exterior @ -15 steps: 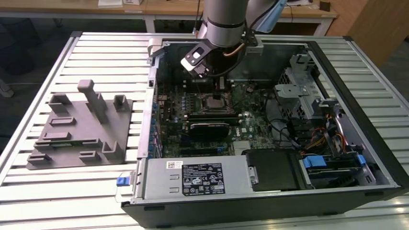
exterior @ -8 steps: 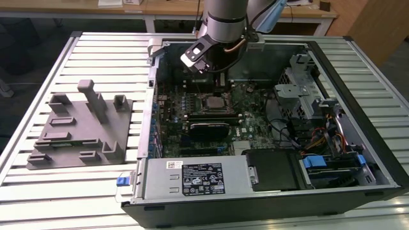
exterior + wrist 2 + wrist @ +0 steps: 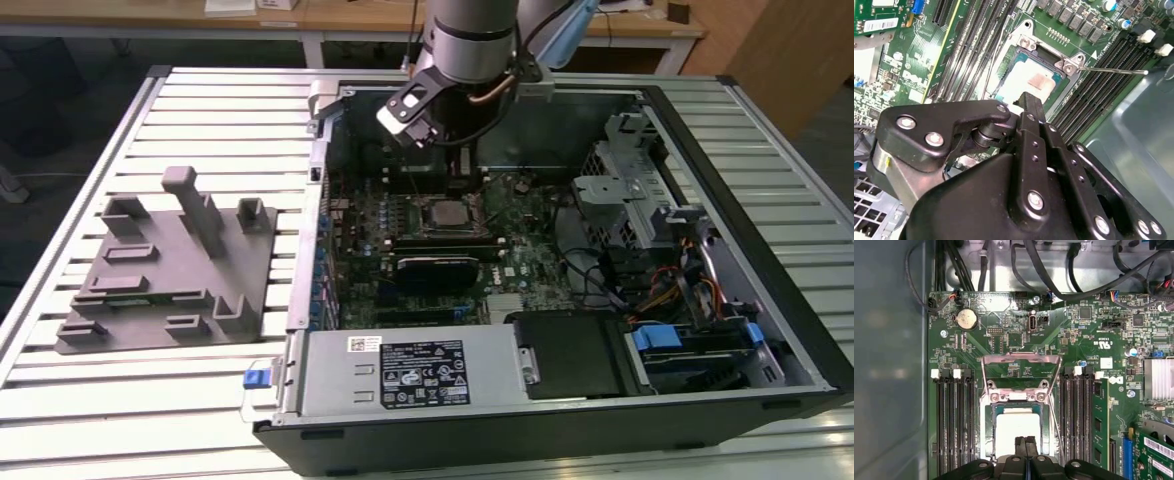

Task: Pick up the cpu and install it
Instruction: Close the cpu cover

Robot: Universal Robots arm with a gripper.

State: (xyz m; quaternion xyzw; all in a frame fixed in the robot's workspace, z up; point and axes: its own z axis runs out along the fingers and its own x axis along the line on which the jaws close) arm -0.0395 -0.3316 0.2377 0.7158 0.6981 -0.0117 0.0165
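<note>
The tool, fingers pressed together, is hanging directly over the cpu; the chip is sitting in the open socket near the middle of the motherboard.

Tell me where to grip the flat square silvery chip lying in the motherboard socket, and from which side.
Take the flat square silvery cpu by two opposite rim edges, coming straight down from above. It lies flat, sunk within the open socket frame, so a sideways approach would likely hit the frame.
</note>
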